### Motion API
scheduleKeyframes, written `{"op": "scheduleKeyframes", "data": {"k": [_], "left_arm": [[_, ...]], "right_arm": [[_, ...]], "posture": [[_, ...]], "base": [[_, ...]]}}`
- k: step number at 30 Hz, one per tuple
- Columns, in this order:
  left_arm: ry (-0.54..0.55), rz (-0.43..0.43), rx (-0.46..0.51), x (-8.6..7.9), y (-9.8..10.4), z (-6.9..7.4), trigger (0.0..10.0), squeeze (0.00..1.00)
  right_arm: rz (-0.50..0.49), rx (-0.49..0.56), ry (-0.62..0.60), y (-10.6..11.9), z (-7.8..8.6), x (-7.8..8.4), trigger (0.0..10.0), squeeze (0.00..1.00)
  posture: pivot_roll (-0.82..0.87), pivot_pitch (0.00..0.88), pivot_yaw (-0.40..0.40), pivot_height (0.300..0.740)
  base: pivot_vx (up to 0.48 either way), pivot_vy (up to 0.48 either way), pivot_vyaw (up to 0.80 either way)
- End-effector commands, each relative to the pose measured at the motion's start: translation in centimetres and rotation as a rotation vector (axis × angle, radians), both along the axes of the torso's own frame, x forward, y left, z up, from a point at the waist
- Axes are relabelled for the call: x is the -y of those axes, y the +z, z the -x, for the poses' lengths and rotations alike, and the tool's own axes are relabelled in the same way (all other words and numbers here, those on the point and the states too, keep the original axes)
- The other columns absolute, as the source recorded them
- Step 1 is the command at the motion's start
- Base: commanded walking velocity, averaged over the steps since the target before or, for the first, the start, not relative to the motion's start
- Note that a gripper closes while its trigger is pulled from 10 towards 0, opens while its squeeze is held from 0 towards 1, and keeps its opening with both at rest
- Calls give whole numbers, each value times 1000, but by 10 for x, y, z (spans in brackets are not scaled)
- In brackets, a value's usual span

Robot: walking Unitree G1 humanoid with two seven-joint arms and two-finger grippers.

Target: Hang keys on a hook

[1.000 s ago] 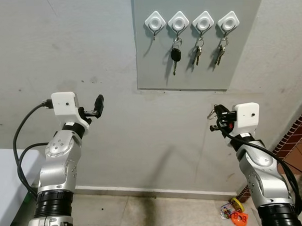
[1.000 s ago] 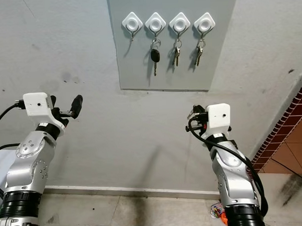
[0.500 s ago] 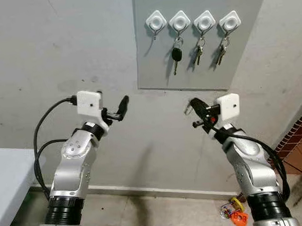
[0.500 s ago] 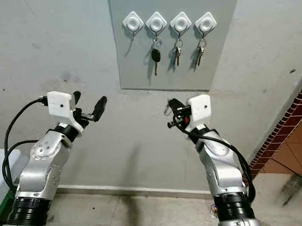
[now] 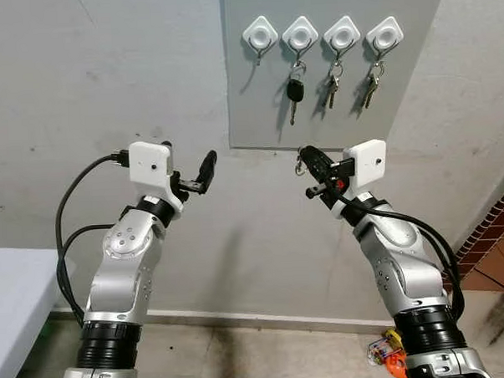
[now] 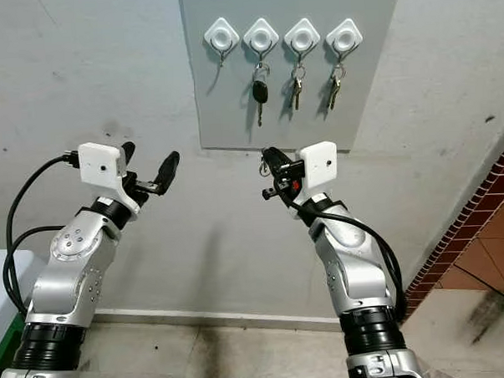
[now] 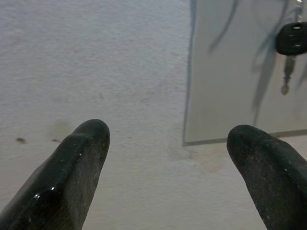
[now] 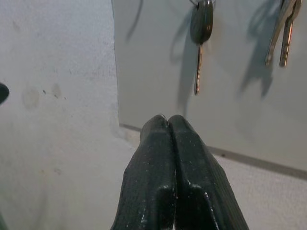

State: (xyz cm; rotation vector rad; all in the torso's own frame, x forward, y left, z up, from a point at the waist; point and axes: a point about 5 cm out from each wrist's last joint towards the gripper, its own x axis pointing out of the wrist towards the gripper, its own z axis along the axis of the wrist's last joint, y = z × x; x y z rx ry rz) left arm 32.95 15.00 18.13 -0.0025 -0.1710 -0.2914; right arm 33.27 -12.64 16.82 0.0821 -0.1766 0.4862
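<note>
I see my right tool (image 5: 311,163) pinched on a key ring (image 5: 300,161) at six o'clock below the hooks (image 5: 321,35), left tool (image 5: 194,165) spread wide, empty.

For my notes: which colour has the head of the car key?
Black car key, best in the right wrist view.

At the lower right of your frame, a small orange-and-yellow toy (image 5: 391,357) lies on the tiled floor (image 5: 268,360), near a brick-red tiled strip (image 5: 488,229).
</note>
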Motion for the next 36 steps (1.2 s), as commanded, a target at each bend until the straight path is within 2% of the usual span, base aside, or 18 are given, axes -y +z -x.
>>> {"op": "scheduleKeyframes", "data": {"k": [1, 14, 20, 26, 28, 36], "left_arm": [[28, -1, -7, -6, 0, -2, 10000, 0], [33, -18, -3, -12, 4, -3, 10000, 0], [25, -32, -5, -14, 6, -6, 10000, 0], [10, -53, 0, -23, 15, -12, 10000, 0], [-14, -71, 23, -25, 23, -15, 10000, 0], [-52, -78, 47, -25, 31, -16, 10000, 0]], "right_arm": [[0, -1, -11, -1, 0, 1, 10000, 0], [-25, 17, -18, 4, -5, -4, 10000, 0], [-47, 24, -6, 5, -6, -14, 10000, 0], [-76, 51, 46, 16, -14, -35, 10000, 0], [-110, 68, 69, 25, -18, -45, 10000, 0], [-133, 103, 140, 40, -22, -63, 10000, 0]], "posture": [[10, 12, 10, 740], [21, 14, 46, 740], [17, 9, 73, 740], [12, 0, 115, 740], [17, 0, 113, 740], [27, 0, 94, 740]], "base": [[0, 0, 0], [0, 0, 0], [0, 0, 0], [0, 0, 0], [0, 0, 0], [0, 0, 0]]}}
